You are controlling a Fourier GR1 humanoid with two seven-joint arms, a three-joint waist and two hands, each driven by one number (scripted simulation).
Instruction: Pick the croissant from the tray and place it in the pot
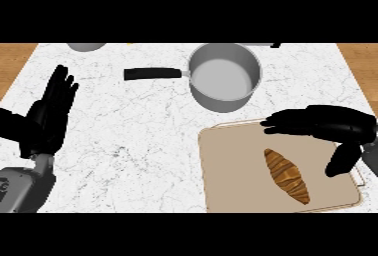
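While my right hand [325, 125] hangs over the top right corner of the tray [229, 170], fingers spread and half curled, thumb pointing down, it holds nothing; the croissant [286, 175] lies untouched on the tray, just left of the thumb, long axis slanted from upper left to lower right. My left hand [53, 107] rests open at the view's left, fingers up. The pot [224, 75] sits just beyond the tray's far edge, black handle [153, 73] pointing left, nothing in it. Risks as I judge them: the croissant is slanted, so closing across it at the wrong angle may pinch only a tapered tip and let it swing or slip; coming down too far right could catch the tray's rim and shove the tray; the pot wall is tall and near, so a low carry could knock the rim. Surface is a white marble-look counter [148, 145] with wood edges [16, 55] left and right; a grey round object [86, 46] is cut off at the top left, can't tell what.
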